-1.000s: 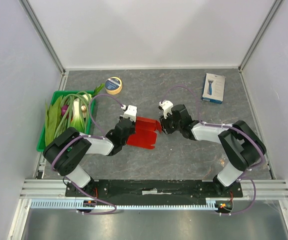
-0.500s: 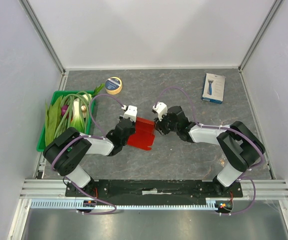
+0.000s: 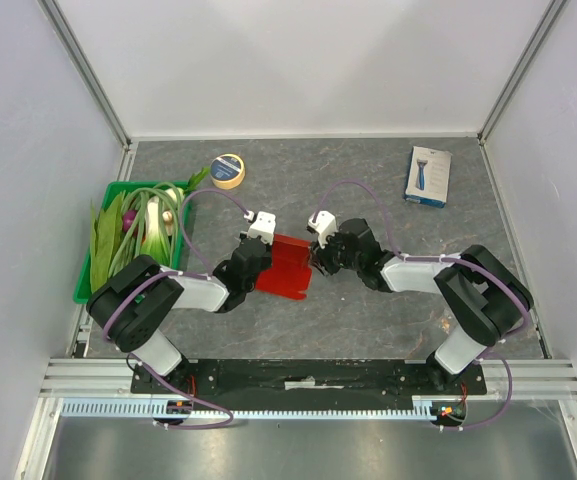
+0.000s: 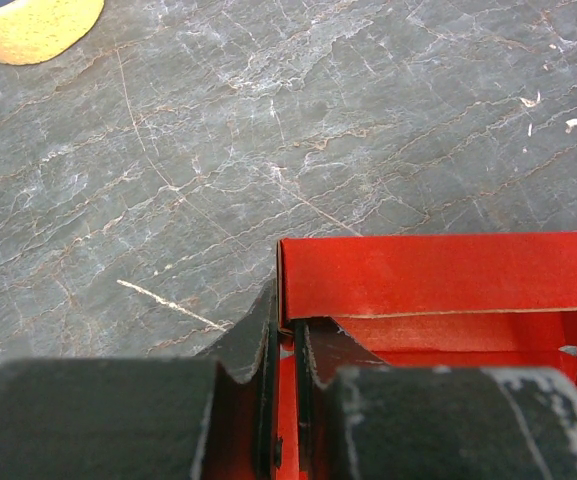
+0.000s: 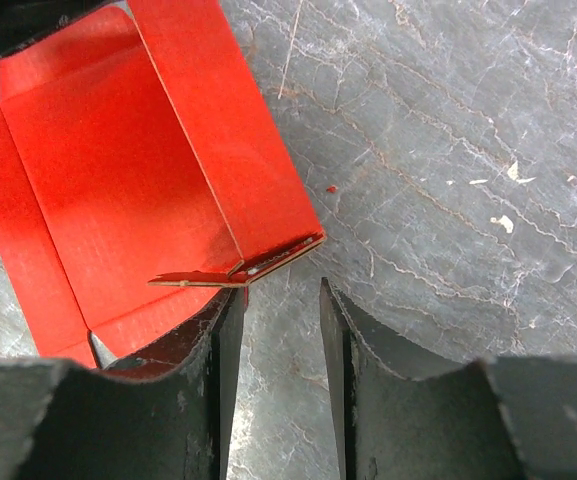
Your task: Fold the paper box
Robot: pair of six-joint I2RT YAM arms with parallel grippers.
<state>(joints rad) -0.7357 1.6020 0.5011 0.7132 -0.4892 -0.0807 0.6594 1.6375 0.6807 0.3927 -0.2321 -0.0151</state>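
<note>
Pinching wall of glossy red cardboard paper box [image 5: 118, 170] with left gripper [image 4: 286, 340]; holding right gripper [image 5: 280, 305] part-open, empty, beside its flap.

The table surface [image 3: 368, 325] is dark grey with pale, stone-like veining. Plain off-white panels enclose it: back wall [image 3: 308, 60], left wall [image 3: 13, 150], right wall [image 3: 568, 150]. Aluminium posts [image 3: 85, 70] run up the rear corners. An aluminium rail [image 3: 558, 378] borders the near edge. Lighting is even and diffuse.

Glossy red paper box [image 3: 285, 266], partly folded, lies mid-table.
</note>
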